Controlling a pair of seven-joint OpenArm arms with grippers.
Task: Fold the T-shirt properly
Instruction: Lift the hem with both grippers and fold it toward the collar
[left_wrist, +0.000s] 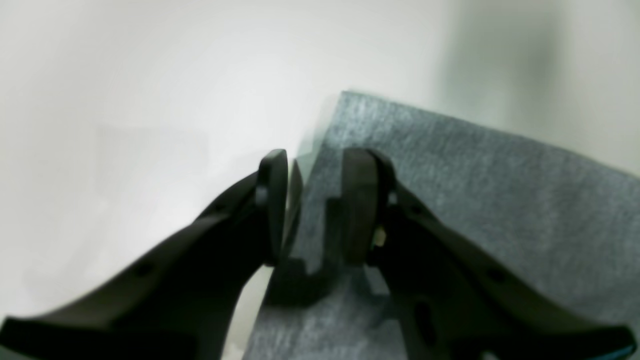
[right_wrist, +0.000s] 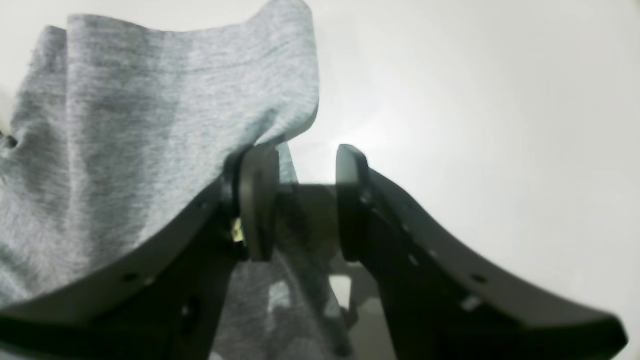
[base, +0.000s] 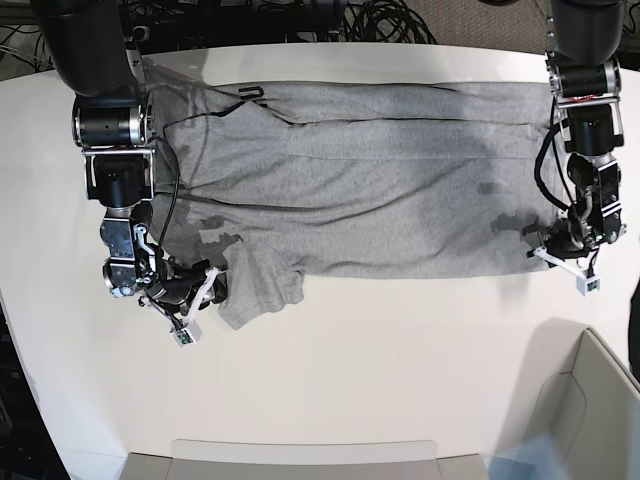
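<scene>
The heather-grey T-shirt (base: 380, 190) lies spread lengthwise across the white table (base: 400, 350), plain side up, with one sleeve (base: 258, 290) sticking out toward the front left. My right gripper (base: 210, 286) sits low at that sleeve's edge. In the right wrist view it (right_wrist: 305, 200) is open, and grey cloth (right_wrist: 125, 125) lies under its left finger (right_wrist: 257, 200). My left gripper (base: 547, 246) is at the shirt's front right corner. It (left_wrist: 316, 200) stands open just above that corner (left_wrist: 475, 190), whose edge runs under the gap.
Black cables (base: 390, 20) run behind the table's far edge. A pale grey bin (base: 590, 400) stands at the front right corner. Another pale tray rim (base: 300, 458) shows along the front edge. Bare white tabletop fills the front half.
</scene>
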